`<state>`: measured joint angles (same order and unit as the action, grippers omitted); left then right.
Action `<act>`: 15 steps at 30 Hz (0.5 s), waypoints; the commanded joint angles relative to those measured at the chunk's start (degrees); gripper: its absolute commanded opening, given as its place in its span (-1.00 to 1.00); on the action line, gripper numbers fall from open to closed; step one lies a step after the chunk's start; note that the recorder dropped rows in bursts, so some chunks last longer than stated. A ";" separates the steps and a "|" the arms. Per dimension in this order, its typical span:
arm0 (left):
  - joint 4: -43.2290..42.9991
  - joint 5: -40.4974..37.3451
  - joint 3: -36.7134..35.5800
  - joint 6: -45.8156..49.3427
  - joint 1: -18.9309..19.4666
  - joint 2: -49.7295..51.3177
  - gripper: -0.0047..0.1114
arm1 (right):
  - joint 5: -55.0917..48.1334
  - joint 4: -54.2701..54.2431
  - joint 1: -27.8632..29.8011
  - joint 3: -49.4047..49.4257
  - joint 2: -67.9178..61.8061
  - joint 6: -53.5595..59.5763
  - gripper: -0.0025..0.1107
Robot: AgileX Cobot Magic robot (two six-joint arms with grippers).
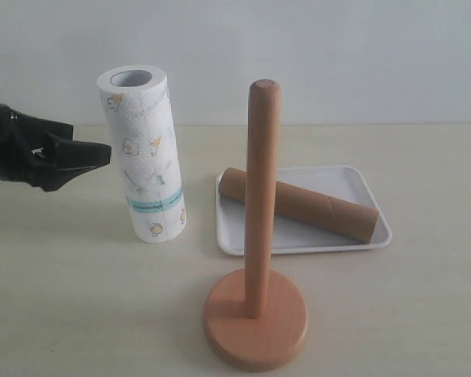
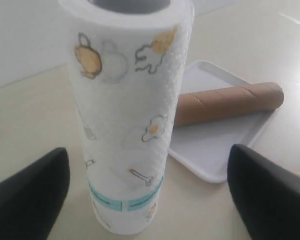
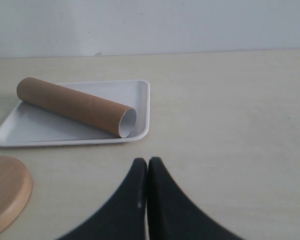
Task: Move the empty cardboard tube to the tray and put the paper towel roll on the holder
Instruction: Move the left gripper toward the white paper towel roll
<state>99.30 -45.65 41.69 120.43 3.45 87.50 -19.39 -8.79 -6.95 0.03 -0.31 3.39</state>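
Note:
The paper towel roll stands upright on the table, teal band near its bottom. My left gripper is open just left of the roll, its black fingers wide apart and not touching it. The empty cardboard tube lies on its side in the white tray. The wooden holder stands bare in front of the tray; its base edge shows in the right wrist view. My right gripper is shut on nothing, above the table near the tray.
A pale wall runs along the far edge of the beige table. The holder's post partly hides the tube in the exterior view. My right arm is outside the exterior view.

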 commanded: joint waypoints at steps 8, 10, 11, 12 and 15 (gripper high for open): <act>0.65 -2.93 4.76 1.51 -0.10 5.44 0.79 | 0.55 0.44 0.13 -0.03 0.31 0.18 -0.96; 0.65 -3.04 5.68 1.51 -0.10 7.21 0.79 | 0.55 0.44 0.13 -0.03 0.31 0.18 -0.96; 0.65 -3.02 6.45 1.51 -0.10 8.30 0.79 | 0.55 0.44 0.13 -0.03 0.31 0.18 -0.96; 0.65 -3.87 6.93 1.51 -0.10 9.02 0.79 | 0.55 0.44 0.13 -0.03 0.31 0.18 -0.96; 0.65 -7.65 8.60 1.51 -0.10 11.55 0.79 | 0.55 0.44 0.13 -0.03 0.31 0.18 -0.96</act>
<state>99.41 -49.48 48.77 121.54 3.45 97.10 -19.39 -8.79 -6.95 0.03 -0.31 3.39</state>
